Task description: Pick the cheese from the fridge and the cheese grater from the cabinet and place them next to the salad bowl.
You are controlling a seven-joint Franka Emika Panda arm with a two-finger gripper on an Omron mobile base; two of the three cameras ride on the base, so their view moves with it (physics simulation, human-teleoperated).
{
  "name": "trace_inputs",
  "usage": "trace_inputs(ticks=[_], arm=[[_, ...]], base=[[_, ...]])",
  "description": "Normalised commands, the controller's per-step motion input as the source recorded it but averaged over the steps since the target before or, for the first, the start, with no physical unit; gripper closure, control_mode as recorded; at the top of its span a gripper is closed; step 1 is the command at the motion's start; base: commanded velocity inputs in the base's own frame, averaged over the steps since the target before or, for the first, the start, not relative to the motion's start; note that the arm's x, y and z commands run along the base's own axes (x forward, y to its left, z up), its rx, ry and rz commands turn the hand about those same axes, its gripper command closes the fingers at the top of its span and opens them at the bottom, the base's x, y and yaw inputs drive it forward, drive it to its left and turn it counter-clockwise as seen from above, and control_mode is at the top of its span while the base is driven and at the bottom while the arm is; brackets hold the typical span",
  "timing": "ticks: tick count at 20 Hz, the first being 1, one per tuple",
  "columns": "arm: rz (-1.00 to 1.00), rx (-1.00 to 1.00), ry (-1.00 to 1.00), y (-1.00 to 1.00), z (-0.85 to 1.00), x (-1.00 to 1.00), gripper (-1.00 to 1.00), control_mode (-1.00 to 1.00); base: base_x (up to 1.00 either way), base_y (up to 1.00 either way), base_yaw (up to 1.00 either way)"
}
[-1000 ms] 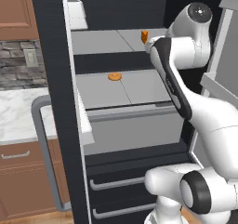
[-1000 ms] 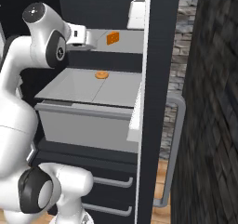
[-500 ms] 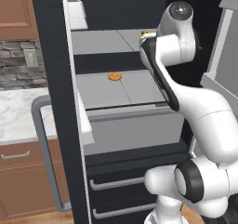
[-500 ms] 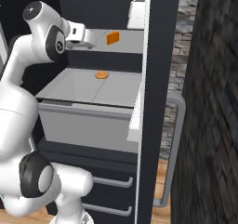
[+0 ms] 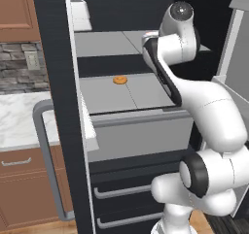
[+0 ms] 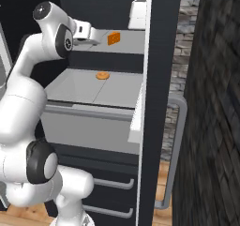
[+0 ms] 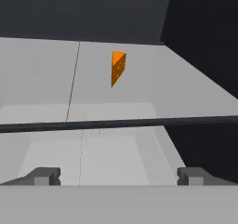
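Right now your claw (image 7: 118,176) sits at the front lip of the fridge's (image 6: 159,42) upper shelf, its two tips spread wide apart with nothing between them, and that open stance makes sense: the cheese (image 7: 118,67) stands well ahead of the claw, far above the tips in the hand view and about midway between them sideways, so the tips look set to pass either side of it. The wedge rests on the upper shelf (image 7: 42,79) with its holed face turned toward the claw's right, its narrow edge toward you, which I judge favours a pinch across the flat sides. From the right base view the cheese (image 6: 113,38) lies just beyond the claw (image 6: 93,38), apart from it, nothing touching. Below the claw, on the lower shelf (image 5: 146,90), lies a flat orange disc (image 5: 119,80); leave it, it is not your target. A dark bar (image 7: 116,123) crosses the hand view between the tips and the wedge; I cannot tell whether it is a shelf edge or a rail, so watch that the tips clear it as you reach in. To the claw's right the fridge wall goes dark and close, leaving little room on that side. The open door (image 5: 53,107) with its curved handle (image 5: 48,160) stands off to the claw's left, out of the reach path. Beyond that door are a marble worktop (image 5: 17,116) and brown drawers (image 5: 24,189).
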Motion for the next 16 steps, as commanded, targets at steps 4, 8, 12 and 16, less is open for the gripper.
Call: trace_inputs(ticks=[4, 8, 12, 16], arm=[[0.00, 0.00, -0.01, -0.08, -0.05, 0.42, -1.00, -1.00], [0.00, 0.00, 0.01, -0.17, 0.00, 0.42, -1.00, -1.00], [0.00, 0.00, 0.00, -0.09, 0.00, 0.50, -1.00, -1.00], [0.00, 0.00, 0.04, -0.10, 0.00, 0.50, -1.00, -1.00]], base=[[0.00, 0.00, 0.00], [0.00, 0.00, 0.00], [0.00, 0.00, 0.00], [0.00, 0.00, 0.00]])
